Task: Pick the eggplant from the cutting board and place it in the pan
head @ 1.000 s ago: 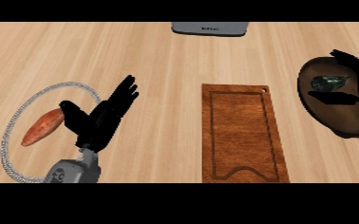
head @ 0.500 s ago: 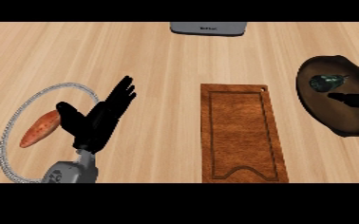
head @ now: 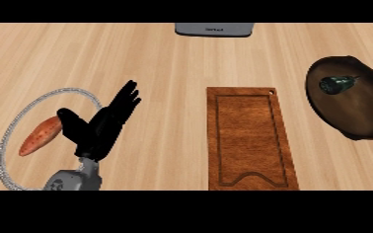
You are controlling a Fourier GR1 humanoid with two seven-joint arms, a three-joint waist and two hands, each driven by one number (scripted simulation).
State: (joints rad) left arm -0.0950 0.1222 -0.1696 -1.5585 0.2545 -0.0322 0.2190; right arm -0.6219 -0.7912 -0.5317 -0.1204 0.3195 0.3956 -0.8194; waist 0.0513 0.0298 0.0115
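The desk (head: 146, 54) is pale wood with long, fine grain lines running across it. Near its middle lies the cutting board (head: 251, 138), a tall reddish-brown rectangle with a darker groove traced inside its rim, a small hole at its far right corner and a shallow notch at its near end; its surface is bare. At the desk's right edge sits the pan (head: 342, 111), a dark brown rounded bowl shape, partly cut off by the view. Inside it, toward its far side, rests the eggplant (head: 337, 84), small, dark green-black and glossy, with a stubby stem end.

Toward the desk's left edge, the left robot hand (head: 102, 126) is matte black on a grey metallic forearm, its fingers straight and spread, released and grasping nothing. Beside it a thin ring of silvery wire (head: 65, 93) curves round, and within that ring lies an orange, tapered sweet potato (head: 40, 135). At the far edge sits a grey, rounded-cornered object (head: 213, 29).
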